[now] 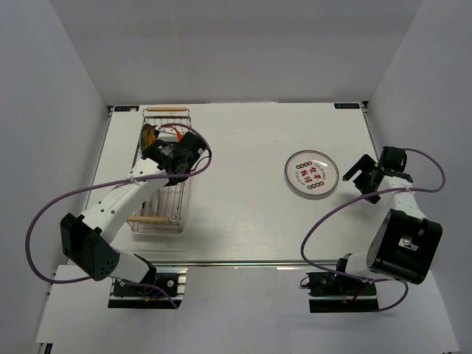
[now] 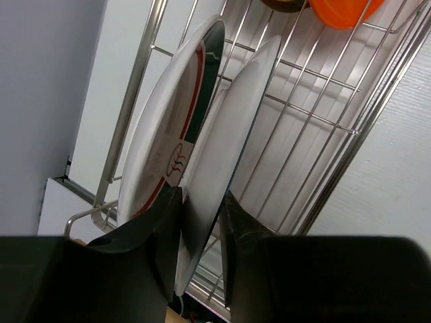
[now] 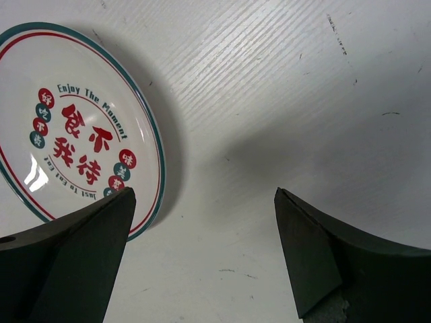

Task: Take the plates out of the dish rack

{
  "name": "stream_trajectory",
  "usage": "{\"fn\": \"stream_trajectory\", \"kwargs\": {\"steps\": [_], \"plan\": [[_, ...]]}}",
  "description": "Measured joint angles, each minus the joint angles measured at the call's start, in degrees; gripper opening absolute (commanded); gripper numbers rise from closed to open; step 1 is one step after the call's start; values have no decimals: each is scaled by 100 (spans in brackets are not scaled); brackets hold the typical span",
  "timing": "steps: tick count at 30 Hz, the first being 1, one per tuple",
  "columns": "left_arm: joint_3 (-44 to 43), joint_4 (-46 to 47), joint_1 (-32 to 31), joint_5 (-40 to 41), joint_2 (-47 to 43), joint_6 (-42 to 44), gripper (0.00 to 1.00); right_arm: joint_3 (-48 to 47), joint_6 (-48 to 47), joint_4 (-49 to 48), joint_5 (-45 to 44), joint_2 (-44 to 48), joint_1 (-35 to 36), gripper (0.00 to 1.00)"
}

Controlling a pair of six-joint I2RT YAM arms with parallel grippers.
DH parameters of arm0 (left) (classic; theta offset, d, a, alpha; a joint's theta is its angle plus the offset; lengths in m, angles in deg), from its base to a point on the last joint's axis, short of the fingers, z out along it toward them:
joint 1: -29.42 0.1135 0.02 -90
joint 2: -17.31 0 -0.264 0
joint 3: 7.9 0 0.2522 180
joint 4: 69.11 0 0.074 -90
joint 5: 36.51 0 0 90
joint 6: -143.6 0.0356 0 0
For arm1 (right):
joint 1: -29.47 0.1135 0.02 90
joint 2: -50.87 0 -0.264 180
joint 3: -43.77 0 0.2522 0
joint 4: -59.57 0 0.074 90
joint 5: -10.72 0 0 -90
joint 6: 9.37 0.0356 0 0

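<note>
The silver wire dish rack (image 1: 185, 195) stands at the table's left. In the left wrist view two white plates stand on edge in the rack (image 2: 316, 114). One shows a green-red rim (image 2: 172, 128). The plain-looking one beside it (image 2: 232, 128) sits between my left gripper's (image 2: 202, 195) fingers, which are closed against it. An orange plate (image 2: 343, 10) stands at the rack's far end. My left gripper (image 1: 173, 153) hangs over the rack's far half. My right gripper (image 1: 366, 175) is open and empty, just right of a white plate with red characters (image 1: 310, 175) lying flat on the table (image 3: 74, 128).
The rack has a wooden rod handle at the near end (image 1: 153, 219) and another at the far end (image 1: 165, 110). White walls enclose the table on the left, back and right. The left arm's purple cable (image 1: 44, 214) loops out to the left.
</note>
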Motion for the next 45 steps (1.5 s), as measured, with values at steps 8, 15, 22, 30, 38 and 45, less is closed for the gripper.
{"fn": "stream_trajectory", "kwargs": {"steps": [8,15,22,30,38,45], "plan": [[-11,-103,-11,179,20,232,12,0,0,39,-48,-26,0,89],[-229,-225,-11,160,-2,549,0,0,0,90,-57,-26,0,89],[-1003,-138,-11,122,-181,732,0,2,0,103,-59,-26,0,89],[-1270,-111,-24,138,-249,824,0,0,0,109,-52,-26,0,89],[-1832,-85,-24,195,-479,918,0,0,-83,42,538,96,31,89],[-1766,1102,26,-120,-1388,1397,0,-111,-221,-361,1858,619,199,89]]}}
